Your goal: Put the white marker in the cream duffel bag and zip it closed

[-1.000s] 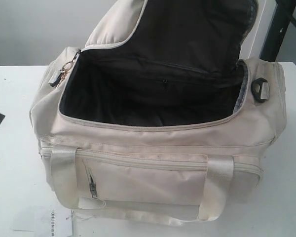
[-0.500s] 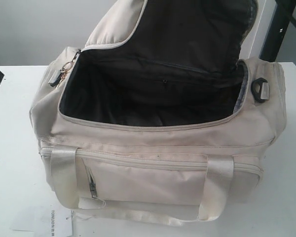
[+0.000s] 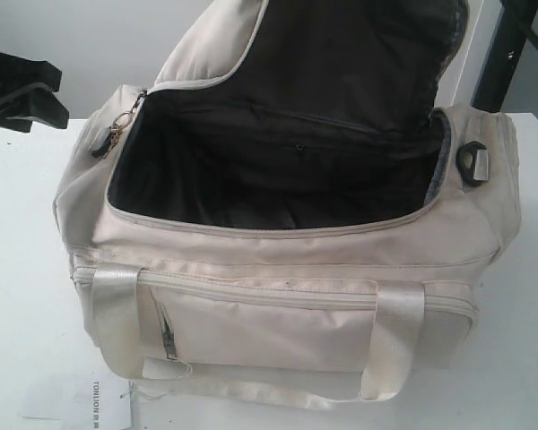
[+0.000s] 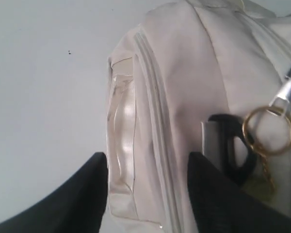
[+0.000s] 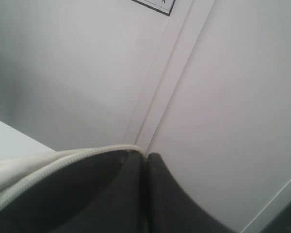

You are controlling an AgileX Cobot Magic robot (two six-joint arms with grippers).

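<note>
- L gripper [image 4: 146, 165] is seen just off the left end of the cream duffel bag [image 3: 278, 255]. Its fingers [image 4: 87, 194] are spread apart w/ nothing between them, and the bag's end panel is framed in the gap.
- At that same left end, the zip pull [image 4: 288, 87] and a gold keyring [image 4: 267, 130] are hung beside a black buckle [image 4: 228, 145]. They lie off to one side of the finger gap, near but not touched.
- A printed paper sheet [image 3: 81, 405] is noted on the table [image 3: 18, 269] by the bag's front left corner; it is not the task's thing.
- The white marker is not seen in any view. The bag's inside is dark, so whether it is in there cannot be told.
- The bag's mouth is wide open. Its long axis runs across the exterior view, and the zip track is laid along the rim from left end to right end.
- Above the bag's back edge the flap [image 3: 206, 49] is stood upright.
- R gripper [image 5: 145, 167] is shown w/ fingers pressed together. The flap's piped edge runs into the pinch, so it is judged to be clamped on the flap.
- Judgement: L arm is nearer the pull, so the zip step is prob. best given to it. A sideways shift toward the pull would be needed first.
</note>
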